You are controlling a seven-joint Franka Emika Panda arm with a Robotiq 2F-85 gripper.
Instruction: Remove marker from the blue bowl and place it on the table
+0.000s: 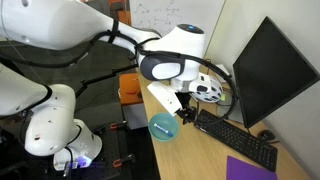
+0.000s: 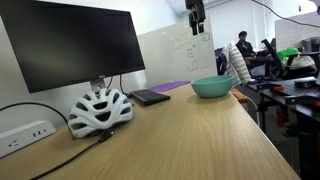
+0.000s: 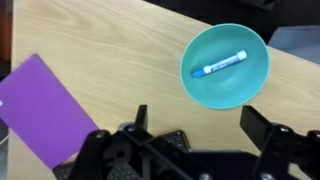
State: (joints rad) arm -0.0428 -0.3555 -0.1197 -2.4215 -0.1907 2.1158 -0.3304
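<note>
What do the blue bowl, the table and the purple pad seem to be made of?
The blue bowl: probably plastic or glazed ceramic; smooth, glossy inside. The table: wood or laminate; pale grain lines. The purple pad: flat, matte, perhaps foam or rubber.

White arm [image 1: 60, 25] enters from upper left in an exterior view, big links folded at elbow, wrist [image 1: 168, 58] turned downward. Below it the gripper [image 1: 186, 114] points down w/ a slight tilt, in mid-air. In an exterior view only its dark lower part shows at the top edge, approx. vertical [image 2: 196, 22]. Wrist view: gripper body along bottom edge [image 3: 200, 135], two black fingers [image 3: 262, 125] spread wide apart, nothing gripped btw them.
</note>
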